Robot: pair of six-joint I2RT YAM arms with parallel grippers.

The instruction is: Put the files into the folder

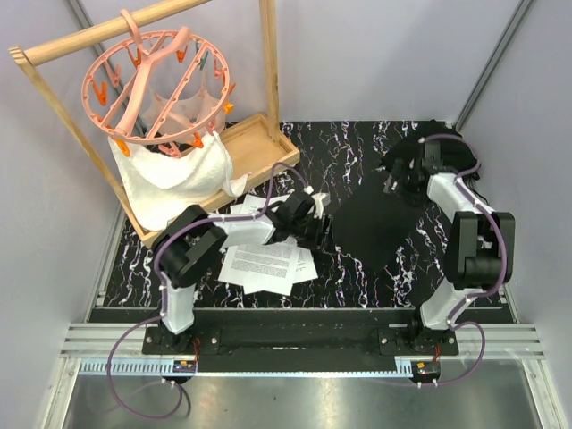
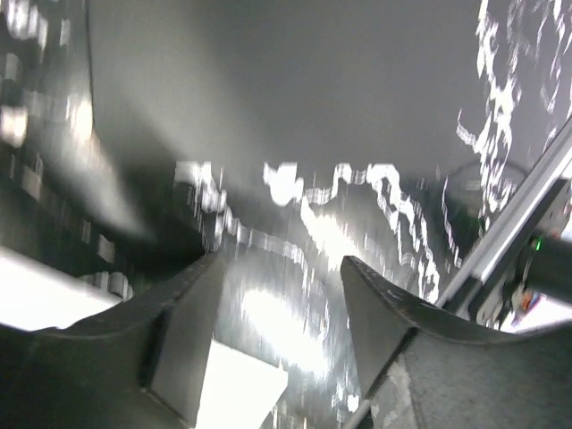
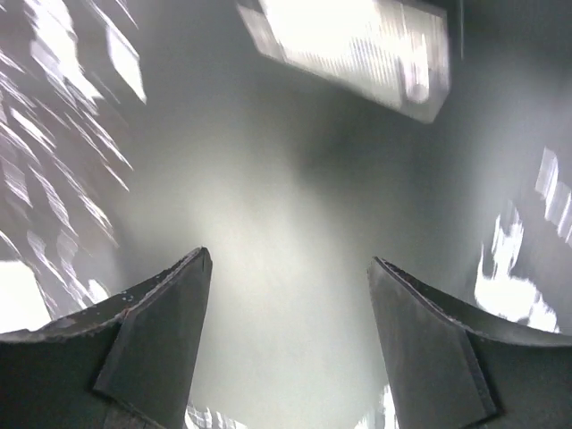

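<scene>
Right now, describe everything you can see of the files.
The files are a few white paper sheets densely printed with black text. They lie flat, loosely fanned and skewed, on the black marbled table near the base of the left arm. That arm crosses above their far part and hides some of it; white corners show beyond it. They lie left of the matte black folder, not in it. The left end effector stands open, gripping nothing.

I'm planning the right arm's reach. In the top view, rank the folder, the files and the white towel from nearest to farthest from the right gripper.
1. folder, centre-right, just beside the right gripper.
2. files, front left.
3. white towel, far left, towards the back.
</scene>
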